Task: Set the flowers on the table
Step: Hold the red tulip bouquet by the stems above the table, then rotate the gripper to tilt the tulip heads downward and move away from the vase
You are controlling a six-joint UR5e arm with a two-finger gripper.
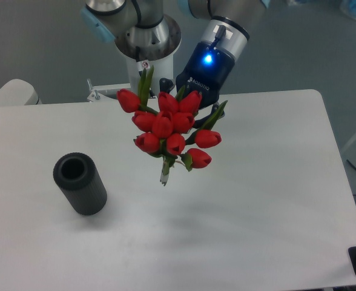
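The flowers (172, 130) hang mid-frame above the white table (257, 200); the gripper (193, 112) sits partly hidden behind the blooms, holding the bunch; dark cylinder (80, 183) stands lower left, grey floor behind

White table (257, 200) carries a dark ribbed hollow cylinder (80, 183), standing upright at its left

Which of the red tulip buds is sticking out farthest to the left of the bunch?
The bud at the upper left of the flowers. It juts out alone beside a green leaf, apart from the packed cluster, while the other buds crowd together below the claw.
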